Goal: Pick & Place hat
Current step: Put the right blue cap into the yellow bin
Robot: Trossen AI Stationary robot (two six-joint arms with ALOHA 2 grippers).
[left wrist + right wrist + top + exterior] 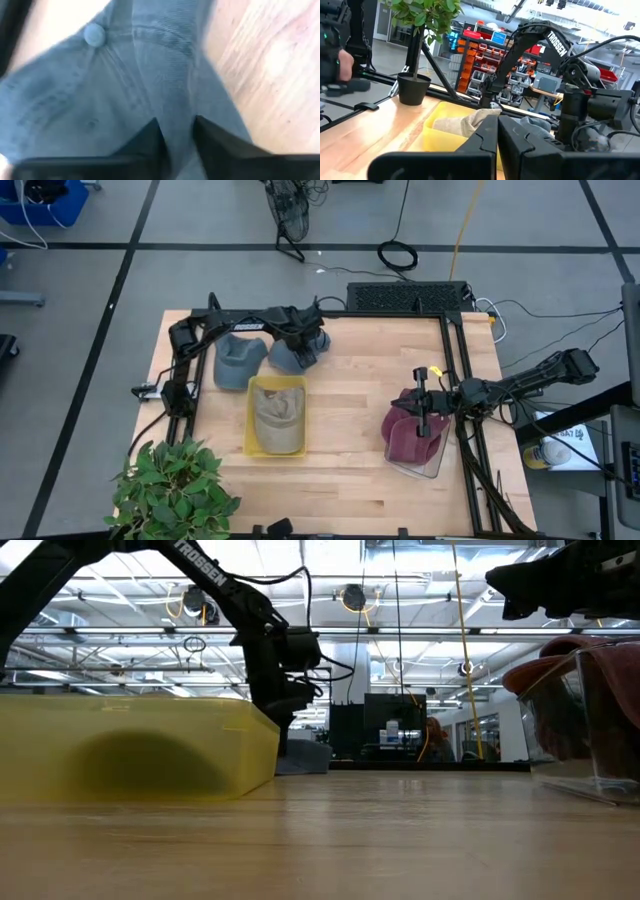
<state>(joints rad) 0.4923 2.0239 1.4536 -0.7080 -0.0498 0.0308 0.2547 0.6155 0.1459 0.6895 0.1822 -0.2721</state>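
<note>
Left to right: near the desk's (350, 470) far-left corner, we saw the left gripper (300, 345) down on a blue-grey hat (296, 355), its fingers (145, 142) narrowed on a fold of the crown, presumably to lift it. A second blue-grey hat (238, 360) lay just beside it. The yellow bin (250, 420), holding a tan hat (277, 410), sat nearby, probably the destination. At the right edge, the right gripper (432, 402), fingers together, waited over a clear bin (425, 465) of maroon hats (410, 435).

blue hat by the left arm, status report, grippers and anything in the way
Left gripper pinching a fold of the blue hat. Right gripper shut, over the clear bin. Second blue hat alongside.
</note>
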